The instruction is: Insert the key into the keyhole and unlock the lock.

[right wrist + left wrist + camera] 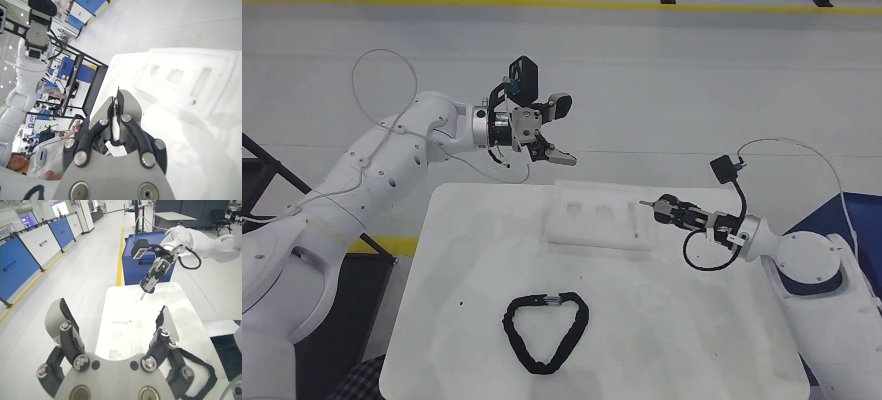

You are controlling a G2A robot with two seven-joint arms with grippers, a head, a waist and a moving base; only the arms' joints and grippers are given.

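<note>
Arm at upper left of the top view ending in the left gripper (564, 130), raised over the far edge of the white rectangular table (692, 340), jaws spread wide and empty; probably kept clear there, free to steady the lock when needed. At lower centre, black fabric-sleeved chain lock (545, 332), closed into a loop and lying flat, silver lock body (547, 299) uppermost, within reach of both arms. Just right of centre, white foam tray (597, 215) with empty rectangular recesses. Further right, right gripper (662, 207), jaws clamped on the small silver key (142, 296), blade projecting ahead, apparently presented for insertion, though well apart from the lock. Keyhole too small to make out; key head hidden between the pads.
</note>
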